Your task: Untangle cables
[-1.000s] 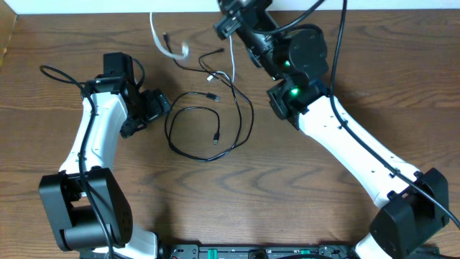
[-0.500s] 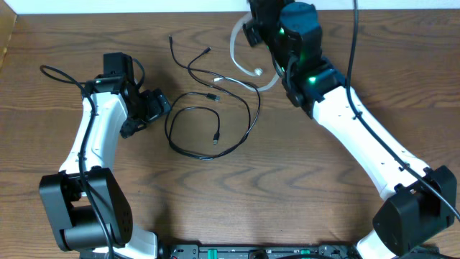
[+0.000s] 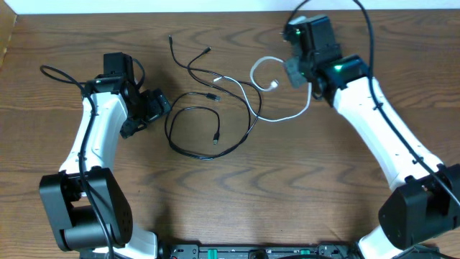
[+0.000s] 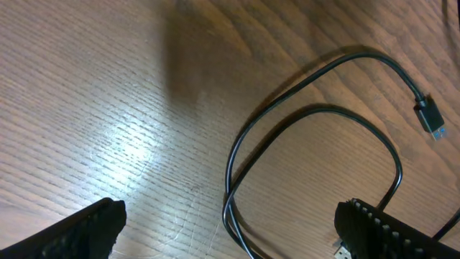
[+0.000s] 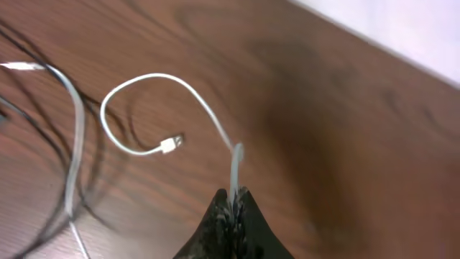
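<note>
A table (image 3: pixel 237 194) of dark brown wood with a clear grain is seen. Along its far edge a white strip (image 3: pixel 108 6) is shown. In the left wrist view, a pale patch of reflected light (image 4: pixel 129 144) is noticed on the wood.

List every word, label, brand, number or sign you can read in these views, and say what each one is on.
No text can be read in any view.
The dark strip along the bottom of the overhead view: small green and white marks, too small to read.
The white cable, black cables, left arm and right arm: no print visible.
</note>
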`<state>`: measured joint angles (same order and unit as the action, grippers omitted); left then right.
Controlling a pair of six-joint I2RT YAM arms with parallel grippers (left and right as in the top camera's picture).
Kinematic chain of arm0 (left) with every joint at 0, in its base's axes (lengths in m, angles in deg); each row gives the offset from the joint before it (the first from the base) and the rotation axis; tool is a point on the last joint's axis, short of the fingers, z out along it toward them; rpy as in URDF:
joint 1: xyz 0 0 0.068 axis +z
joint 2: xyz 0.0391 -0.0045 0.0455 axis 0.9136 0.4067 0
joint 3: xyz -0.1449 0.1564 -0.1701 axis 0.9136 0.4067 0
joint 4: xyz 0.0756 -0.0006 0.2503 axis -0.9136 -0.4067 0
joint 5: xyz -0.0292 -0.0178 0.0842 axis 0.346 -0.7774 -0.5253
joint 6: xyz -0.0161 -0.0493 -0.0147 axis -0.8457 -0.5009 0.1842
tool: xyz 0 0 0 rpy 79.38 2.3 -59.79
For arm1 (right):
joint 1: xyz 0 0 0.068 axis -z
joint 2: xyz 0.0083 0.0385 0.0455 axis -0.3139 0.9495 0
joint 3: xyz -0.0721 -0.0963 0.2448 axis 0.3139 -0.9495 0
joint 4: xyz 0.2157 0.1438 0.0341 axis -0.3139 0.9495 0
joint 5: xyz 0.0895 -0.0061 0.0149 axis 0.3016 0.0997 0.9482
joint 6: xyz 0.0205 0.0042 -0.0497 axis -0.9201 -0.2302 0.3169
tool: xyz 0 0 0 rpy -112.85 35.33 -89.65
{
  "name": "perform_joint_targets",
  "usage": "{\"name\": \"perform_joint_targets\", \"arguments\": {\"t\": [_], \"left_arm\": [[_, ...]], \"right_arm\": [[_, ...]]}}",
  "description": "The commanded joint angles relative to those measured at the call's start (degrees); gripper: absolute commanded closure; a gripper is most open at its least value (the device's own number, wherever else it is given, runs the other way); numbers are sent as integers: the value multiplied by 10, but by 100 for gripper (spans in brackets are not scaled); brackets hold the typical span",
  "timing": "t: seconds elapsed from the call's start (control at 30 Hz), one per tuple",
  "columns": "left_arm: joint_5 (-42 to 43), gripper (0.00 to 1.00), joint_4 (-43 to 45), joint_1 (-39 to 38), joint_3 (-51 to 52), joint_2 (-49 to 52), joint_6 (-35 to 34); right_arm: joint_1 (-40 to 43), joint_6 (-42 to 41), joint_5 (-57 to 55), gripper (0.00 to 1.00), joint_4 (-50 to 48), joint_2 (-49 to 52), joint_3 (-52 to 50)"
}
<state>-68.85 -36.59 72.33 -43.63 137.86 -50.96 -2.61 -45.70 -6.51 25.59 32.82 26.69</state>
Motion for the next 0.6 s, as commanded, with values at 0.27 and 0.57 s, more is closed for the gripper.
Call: {"name": "perform_joint_targets", "arguments": {"t": [0.27, 0.57], "left_arm": [[-7, 2, -1, 2, 3, 3, 1], [-8, 2, -1, 2, 3, 3, 1]], "right_arm": [[28, -37, 85, 99, 18, -4, -27], [29, -37, 85, 99, 2, -4, -49]]}}
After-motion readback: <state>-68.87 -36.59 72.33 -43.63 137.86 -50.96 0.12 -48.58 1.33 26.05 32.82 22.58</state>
